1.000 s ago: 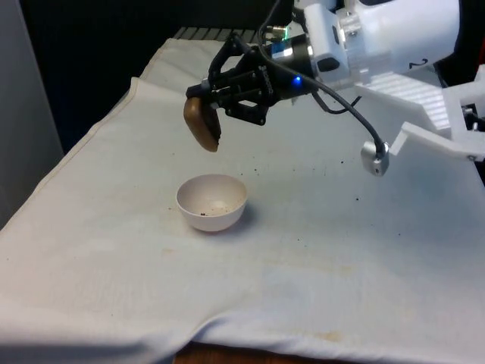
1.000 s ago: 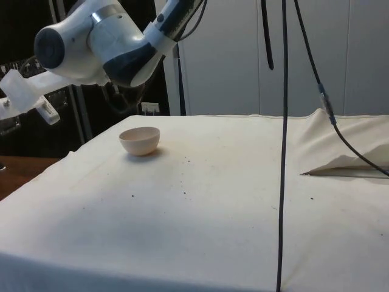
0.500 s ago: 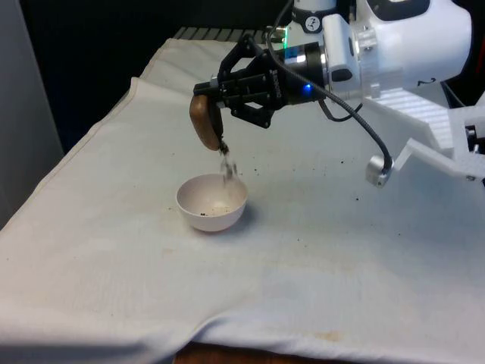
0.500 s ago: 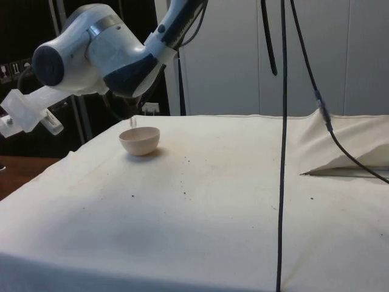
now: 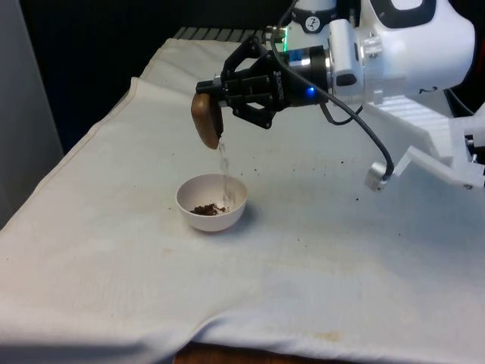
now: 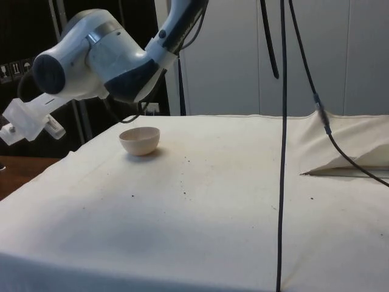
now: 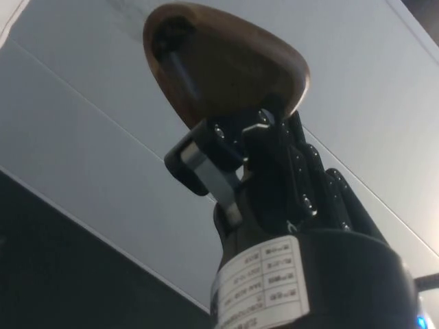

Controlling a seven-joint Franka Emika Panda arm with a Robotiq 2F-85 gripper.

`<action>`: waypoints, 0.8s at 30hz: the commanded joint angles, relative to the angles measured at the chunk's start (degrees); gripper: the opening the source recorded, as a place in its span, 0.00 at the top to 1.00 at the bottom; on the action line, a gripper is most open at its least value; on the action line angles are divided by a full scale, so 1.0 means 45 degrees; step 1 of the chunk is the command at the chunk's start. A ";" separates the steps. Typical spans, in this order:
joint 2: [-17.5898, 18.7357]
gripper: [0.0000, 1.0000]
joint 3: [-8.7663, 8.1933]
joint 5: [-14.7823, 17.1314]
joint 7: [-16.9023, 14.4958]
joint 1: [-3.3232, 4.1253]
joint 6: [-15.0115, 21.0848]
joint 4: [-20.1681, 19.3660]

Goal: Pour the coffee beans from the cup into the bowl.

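Above white bowl (image 5: 212, 202), gripper (image 5: 214, 100) clamping tipped brown cup (image 5: 205, 120), beans (image 5: 223, 171) seemingly streaming

White arm (image 5: 409, 42) with smooth, rounded, glossy shells; in the side view the large rounded shell (image 6: 91, 52) carries a dark grey-blue band at the seam between its segments. Black gripper (image 5: 220, 95) of open, angular linkage bars, fixed to a short black cylindrical wrist. One finger (image 7: 209, 171) has a silver metal link with small bright screw heads beside it. White printed label (image 7: 264, 288) wraps the wrist cylinder, its lettering too small to read. Black cable (image 5: 356, 114) runs from the wrist in a loose downward curve to a small silver plug (image 5: 377, 176).
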 commanded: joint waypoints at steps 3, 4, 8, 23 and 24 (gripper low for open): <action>0.0166 1.00 0.0025 -0.0089 0.0038 0.0051 -0.0127 0.0127; 0.0102 1.00 0.0051 -0.0115 0.0064 0.0013 -0.0051 0.0025; 0.0229 1.00 0.0025 -0.0216 0.0089 0.0051 -0.0191 0.0115; 0.0369 1.00 -0.0038 -0.0828 0.0025 0.0038 -0.0497 0.0127; 0.0382 1.00 -0.0013 -0.0891 0.0013 0.0051 -0.0586 0.0127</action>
